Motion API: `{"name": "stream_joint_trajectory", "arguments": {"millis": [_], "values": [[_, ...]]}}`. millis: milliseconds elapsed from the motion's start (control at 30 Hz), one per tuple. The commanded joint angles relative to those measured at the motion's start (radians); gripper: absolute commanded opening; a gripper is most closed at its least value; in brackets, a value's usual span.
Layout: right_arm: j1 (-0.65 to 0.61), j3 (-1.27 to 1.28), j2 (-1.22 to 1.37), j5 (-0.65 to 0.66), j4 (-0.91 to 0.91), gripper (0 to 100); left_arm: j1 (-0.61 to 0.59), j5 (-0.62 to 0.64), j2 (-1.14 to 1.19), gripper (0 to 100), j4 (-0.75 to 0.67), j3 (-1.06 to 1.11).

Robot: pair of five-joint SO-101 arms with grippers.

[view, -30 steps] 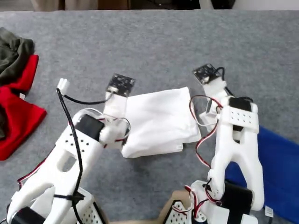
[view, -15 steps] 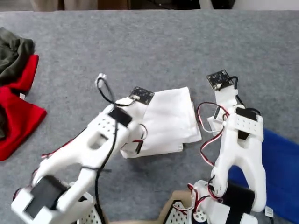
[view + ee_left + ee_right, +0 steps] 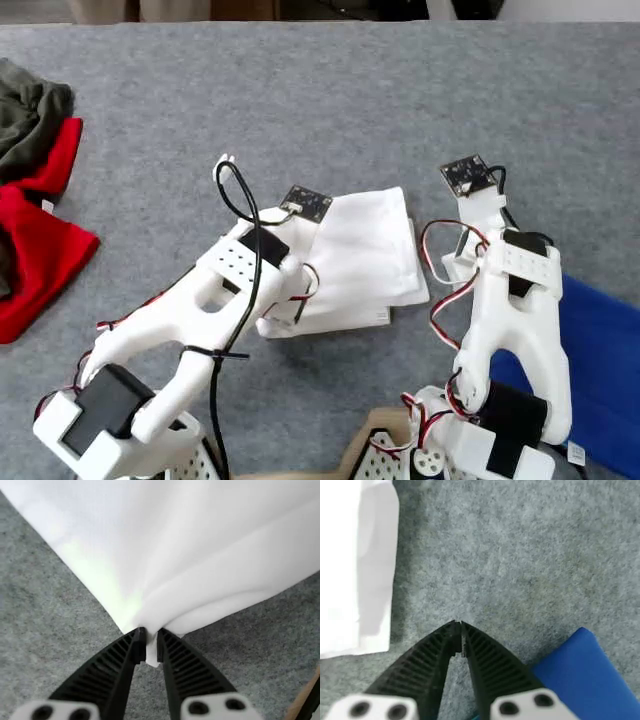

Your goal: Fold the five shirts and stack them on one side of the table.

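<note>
Near the middle of the gray felt table (image 3: pixel 330 100) sits the folded white fabric shirt (image 3: pixel 365 250). Left gripper (image 3: pixel 148 647) has its jaws clamped on 1 edge of it, a thin bit of white cloth pinched between them. Right gripper (image 3: pixel 458 630) hangs over bare felt, jaws closed on nothing, between the white shirt and a folded blue shirt (image 3: pixel 600 350). Over at the table's left edge, a red shirt (image 3: pixel 40 240) and a dark olive one (image 3: pixel 30 110) lie heaped together.
</note>
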Motion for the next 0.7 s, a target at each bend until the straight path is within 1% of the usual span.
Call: {"name": "stream_joint_trajectory", "arguments": {"millis": [0, 133, 200, 333, 533, 667], "values": [[0.012, -0.024, -0.007, -0.002, -0.014, 0.6, 0.002, 0.006, -0.001, 5, -0.044, 0.025], [0.013, -0.024, -0.008, -0.002, -0.014, 0.6, -0.005, 0.005, -0.01, 4, -0.046, 0.058], [0.013, -0.024, -0.008, -0.002, -0.014, 0.6, -0.009, 0.0, -0.01, 2, -0.043, 0.06], [0.015, -0.024, -0.008, -0.002, -0.014, 0.6, -0.025, -0.032, -0.01, 2, -0.008, 0.066], [0.01, -0.024, -0.008, -0.002, -0.014, 0.6, -0.152, -0.12, -0.01, 2, 0.003, 0.077], [0.008, -0.024, -0.002, -0.002, -0.014, 0.6, -0.184, -0.146, -0.01, 2, 0.02, 0.08]]}}
